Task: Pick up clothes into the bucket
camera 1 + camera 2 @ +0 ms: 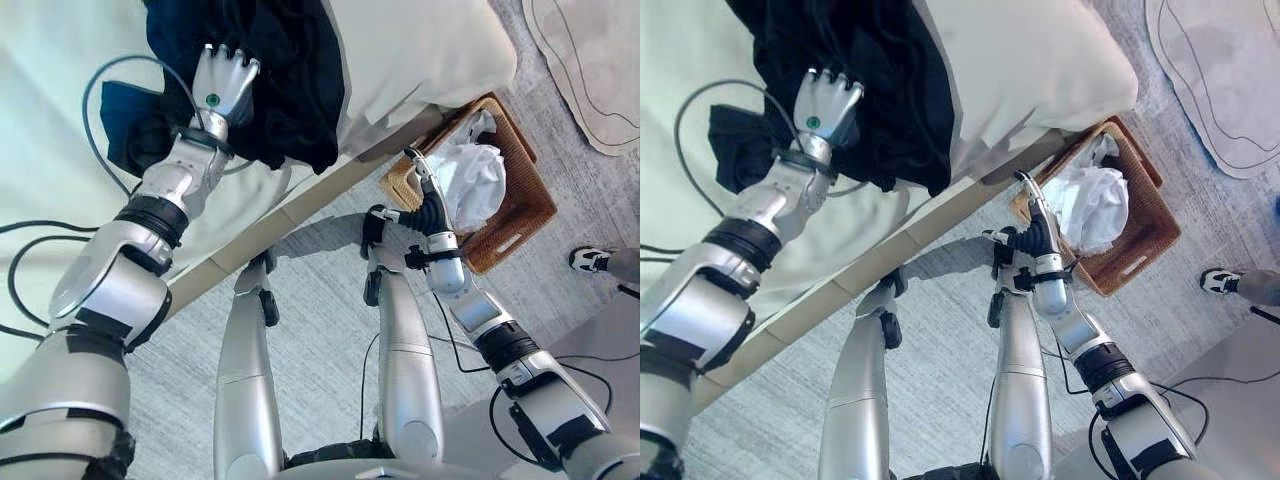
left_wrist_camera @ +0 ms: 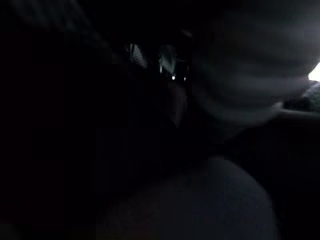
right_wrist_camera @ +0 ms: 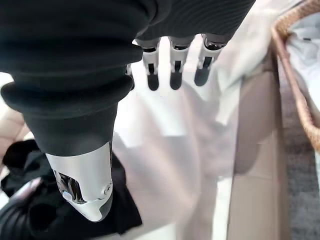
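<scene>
A pile of dark navy clothes (image 1: 280, 70) lies on the pale bed (image 1: 50, 150), near its edge. My left hand (image 1: 225, 88) rests on top of this pile, pressed into the cloth. The woven brown basket (image 1: 530, 200) stands on the floor beside the bed, holding a crumpled white garment (image 1: 472, 180). My right hand (image 1: 428, 205) hovers at the basket's near rim by the bed's corner, open, its straight fingers (image 3: 174, 75) holding nothing. The right wrist view also shows the dark clothes (image 3: 100, 210) and the basket rim (image 3: 295, 90).
The bed's bare, pale corner is next to the dark clothes. The bed's beige side board (image 1: 300, 215) runs diagonally above the grey carpet. A pale rug (image 1: 590, 60) lies at the far right. A person's shoe (image 1: 590, 258) stands past the basket.
</scene>
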